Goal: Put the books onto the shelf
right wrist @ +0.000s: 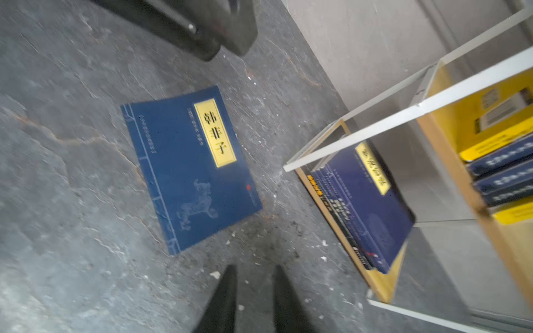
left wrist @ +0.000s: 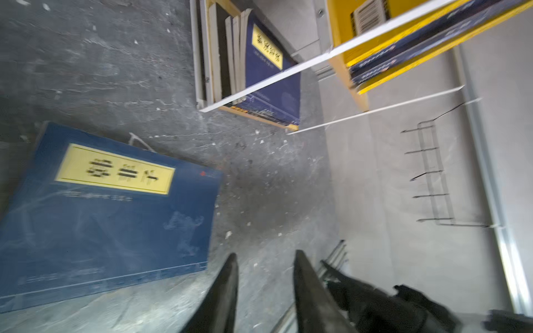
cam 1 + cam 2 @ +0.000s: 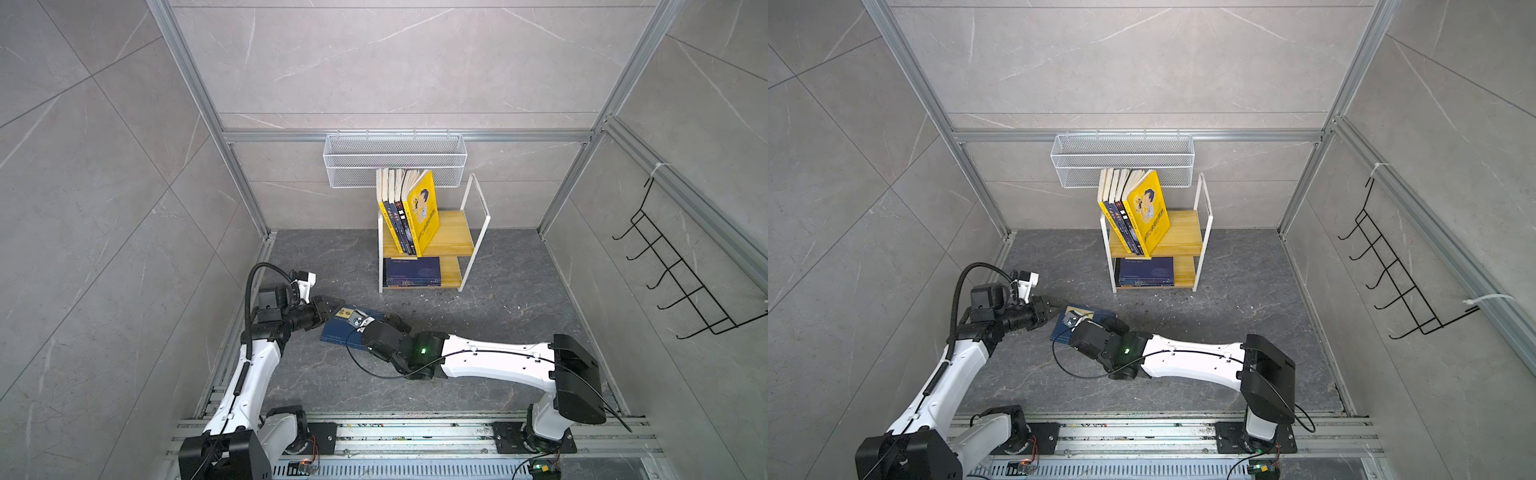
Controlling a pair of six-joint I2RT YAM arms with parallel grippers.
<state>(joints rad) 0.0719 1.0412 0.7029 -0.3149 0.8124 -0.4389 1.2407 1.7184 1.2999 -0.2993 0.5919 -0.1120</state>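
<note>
White-framed two-tier wooden shelf (image 3: 455, 232): upright yellow and navy paperbacks (image 3: 409, 212) above, flat navy stack (image 3: 411, 272) below. Navy yellow-labelled book (image 3: 333, 335) on grey surface (image 3: 507, 299), part-hidden by right arm (image 3: 494, 357). Left fingers (image 2: 226, 288), right fingers (image 1: 225, 297) parted, empty.

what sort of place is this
Probably a robot test cell: grey tile walls in an aluminium frame, two white robot arms on a metal rail, a small wooden shelf holding paperback books.

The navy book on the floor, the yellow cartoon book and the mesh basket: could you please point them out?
navy book on the floor (image 1: 190, 178): right wrist view, middle of its cover.
yellow cartoon book (image 3: 424, 210): a top view, front cover.
mesh basket (image 3: 353, 172): a top view, front mesh wall.
</note>
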